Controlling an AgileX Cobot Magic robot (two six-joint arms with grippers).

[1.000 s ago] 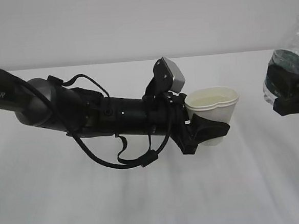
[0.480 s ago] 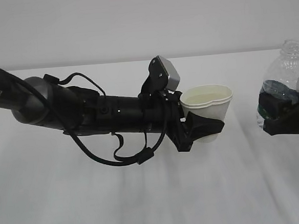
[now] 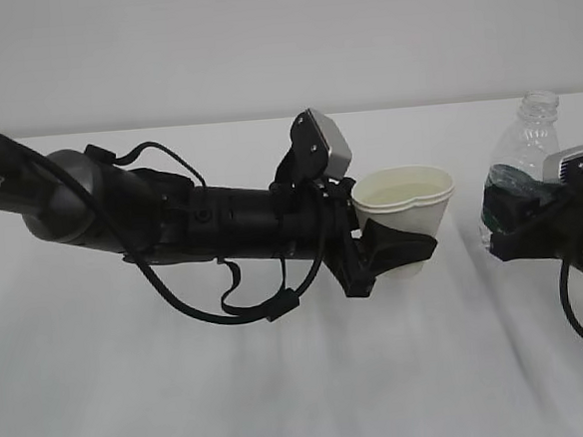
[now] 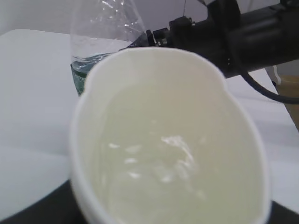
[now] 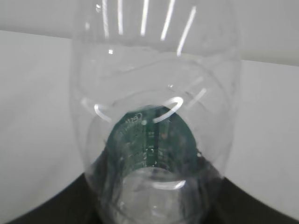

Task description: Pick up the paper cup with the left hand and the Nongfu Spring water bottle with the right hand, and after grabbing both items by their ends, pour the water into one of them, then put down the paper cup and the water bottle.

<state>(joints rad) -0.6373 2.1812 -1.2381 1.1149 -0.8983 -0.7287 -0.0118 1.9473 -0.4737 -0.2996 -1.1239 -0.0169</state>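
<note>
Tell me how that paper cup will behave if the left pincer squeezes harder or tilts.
The paper cup is probably soft-walled: its rim already looks pinched out of round where the left pincer clamps it, so more squeeze would likely buckle it. It holds water fairly high up, so it is likely heavier than it looks and could slop over if tilted.

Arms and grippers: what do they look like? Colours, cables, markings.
Left arm: thick, black, rounded, with white "PIPER" lettering near the frame edge. Black cables loop above and under its forearm. A grey rounded-corner camera box sits on a black bracket above the left gripper, which has black angular fingers. Right gripper: black, blocky, with a grey box on top and one black cable hanging below.
</note>
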